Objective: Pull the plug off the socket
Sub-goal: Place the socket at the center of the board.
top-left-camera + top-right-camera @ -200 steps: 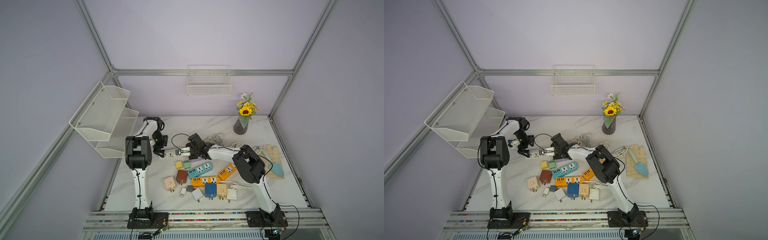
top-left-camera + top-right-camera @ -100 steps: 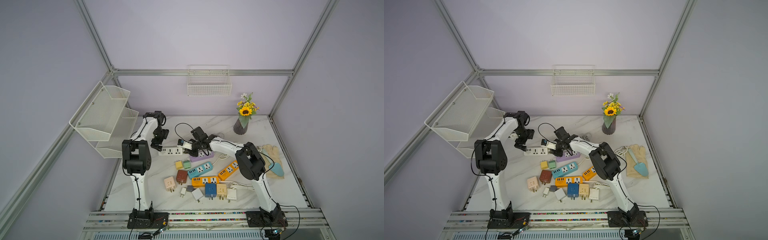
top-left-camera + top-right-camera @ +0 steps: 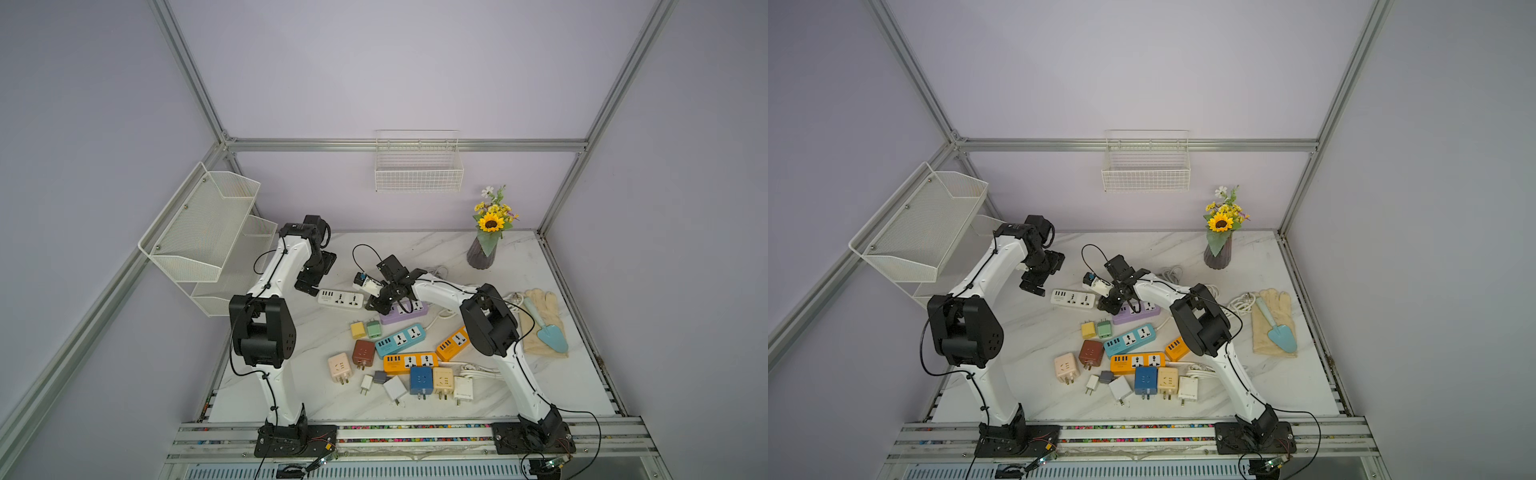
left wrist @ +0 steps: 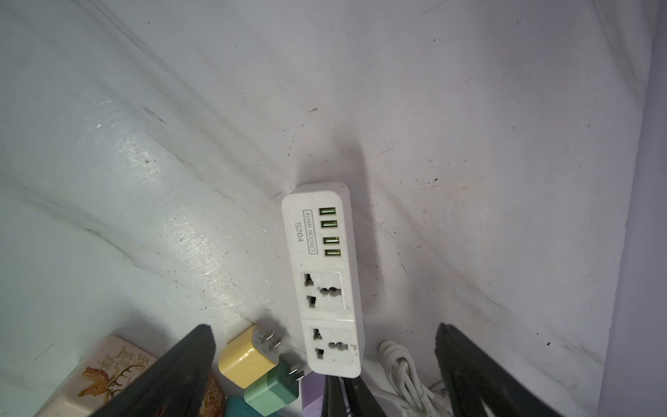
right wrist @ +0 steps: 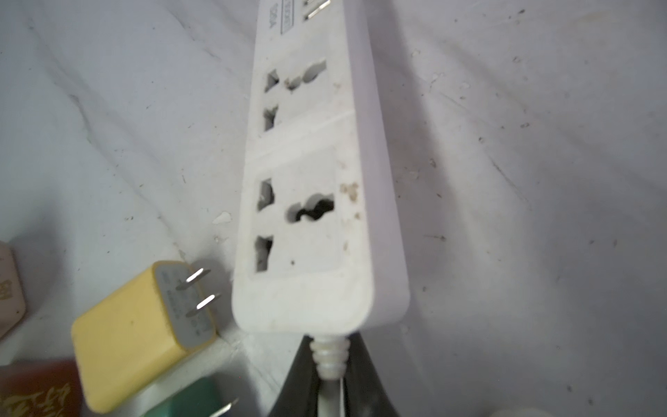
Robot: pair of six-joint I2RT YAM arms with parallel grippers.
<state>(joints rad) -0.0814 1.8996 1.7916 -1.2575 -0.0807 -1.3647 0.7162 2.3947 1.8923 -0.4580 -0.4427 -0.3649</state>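
The white socket strip (image 3: 340,298) (image 3: 1073,298) lies flat on the marble table. Both of its outlets (image 4: 323,290) (image 5: 296,213) are empty, and no plug sits in it. My right gripper (image 3: 380,303) (image 3: 1111,305) (image 5: 330,346) is at the strip's cord end. Its fingers (image 5: 364,375) (image 4: 337,397) are shut on the ribbed cord sleeve (image 5: 329,355). My left gripper (image 3: 307,286) (image 3: 1032,286) (image 4: 323,326) hangs open above the strip's other end and holds nothing. Two loose plugs, one yellow (image 4: 249,355) (image 5: 140,332) and one green (image 4: 276,391), lie beside the strip.
A purple strip (image 3: 405,311), a blue strip (image 3: 401,340) and orange strips (image 3: 409,362) lie in front, with several loose plug cubes (image 3: 419,380). A coiled white cord (image 4: 404,375) is close by. The vase (image 3: 482,253), gloves and trowel (image 3: 544,328) stand to the right. A mesh shelf (image 3: 199,232) hangs on the left.
The left arm has folded back and its open gripper has lifted off the strip's end. The strip has shifted slightly toward the back wall. The right gripper stays at the cord end.
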